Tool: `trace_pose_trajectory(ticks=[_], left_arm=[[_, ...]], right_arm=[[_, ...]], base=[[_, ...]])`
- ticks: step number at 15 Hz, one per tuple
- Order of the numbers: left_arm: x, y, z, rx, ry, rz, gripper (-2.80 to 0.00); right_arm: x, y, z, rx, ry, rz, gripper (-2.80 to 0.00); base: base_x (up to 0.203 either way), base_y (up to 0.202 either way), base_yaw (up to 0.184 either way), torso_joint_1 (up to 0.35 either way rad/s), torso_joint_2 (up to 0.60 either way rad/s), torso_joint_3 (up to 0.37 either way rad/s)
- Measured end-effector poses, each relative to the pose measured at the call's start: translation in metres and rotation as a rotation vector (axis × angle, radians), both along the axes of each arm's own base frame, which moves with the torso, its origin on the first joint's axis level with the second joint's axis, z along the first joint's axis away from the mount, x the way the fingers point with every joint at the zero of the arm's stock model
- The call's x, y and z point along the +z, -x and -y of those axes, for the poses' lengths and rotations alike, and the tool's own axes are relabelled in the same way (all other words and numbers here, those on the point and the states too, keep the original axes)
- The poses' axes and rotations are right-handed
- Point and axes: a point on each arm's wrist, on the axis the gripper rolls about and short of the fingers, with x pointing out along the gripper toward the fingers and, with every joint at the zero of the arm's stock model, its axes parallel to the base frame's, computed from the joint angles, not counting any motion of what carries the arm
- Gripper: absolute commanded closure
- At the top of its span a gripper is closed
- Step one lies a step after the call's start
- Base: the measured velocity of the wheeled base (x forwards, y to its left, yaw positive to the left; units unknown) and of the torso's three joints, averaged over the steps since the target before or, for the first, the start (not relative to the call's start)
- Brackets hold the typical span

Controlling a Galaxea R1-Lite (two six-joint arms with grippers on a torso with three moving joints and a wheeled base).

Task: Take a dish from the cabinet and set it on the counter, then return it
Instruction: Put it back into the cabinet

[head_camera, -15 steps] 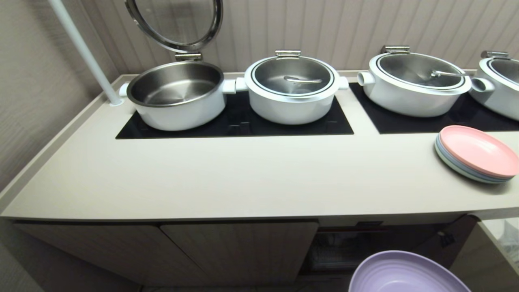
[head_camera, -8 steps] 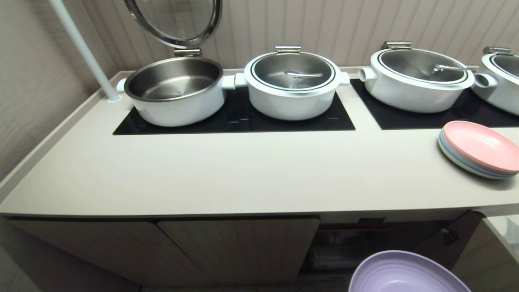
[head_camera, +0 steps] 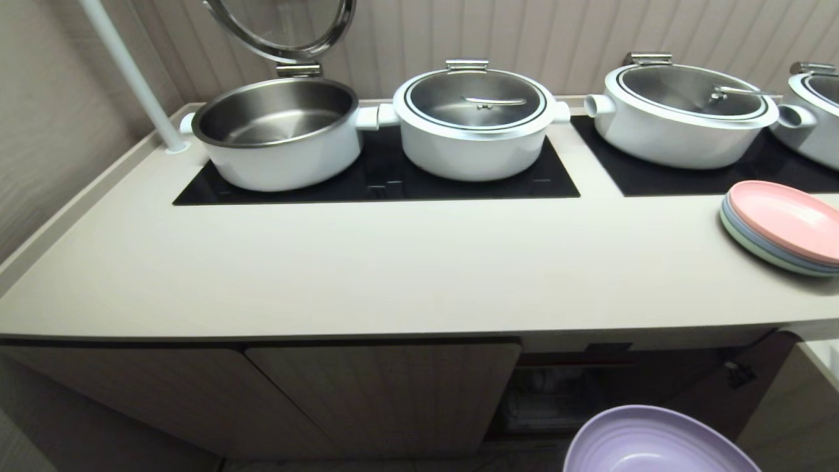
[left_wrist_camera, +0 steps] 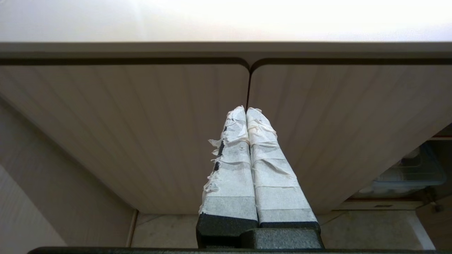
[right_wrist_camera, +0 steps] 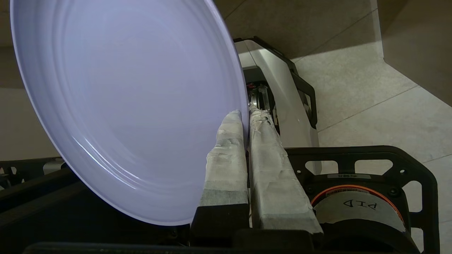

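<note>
- Clamping the dish (right_wrist_camera: 123,106) by its rim, the right gripper (right_wrist_camera: 246,116) holds it low before the cabinet (head_camera: 380,393), below the counter (head_camera: 393,262) edge.
- Left gripper (left_wrist_camera: 246,110) faces the closed doors, fingers pressed together.
- Broad bare counter lies between the pots (head_camera: 472,124) and the plate stack (head_camera: 780,226).

Camera on the head: sinking and tipping as the trunk is bending. Counter (head_camera: 406,262), pots (head_camera: 473,124) and pink plate stack (head_camera: 783,226): sliding up the head view together, not moving themselves. Cabinet (head_camera: 383,393) front: showing more below the counter edge, its open bay widening into sight.
</note>
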Motion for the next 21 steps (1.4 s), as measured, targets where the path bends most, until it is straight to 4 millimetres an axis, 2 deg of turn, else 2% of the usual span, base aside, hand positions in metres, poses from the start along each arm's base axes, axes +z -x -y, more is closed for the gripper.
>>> trace_pose_trajectory(ticks=[11,21], left_arm=[[0.0,0.0,0.0,0.0,0.0,0.0,0.0],[0.0,0.0,0.0,0.0,0.0,0.0,0.0]], right_arm=[[-0.0004,0.0003,0.0001,0.0,0.002,-0.003,0.0],[-0.0006,0.0004,0.0003,-0.002,0.002,-0.005,0.0]], base=[[0.0,0.0,0.0,-0.154,0.34,0.177],[0.0,0.0,0.0,-0.242,0.53,0.292]])
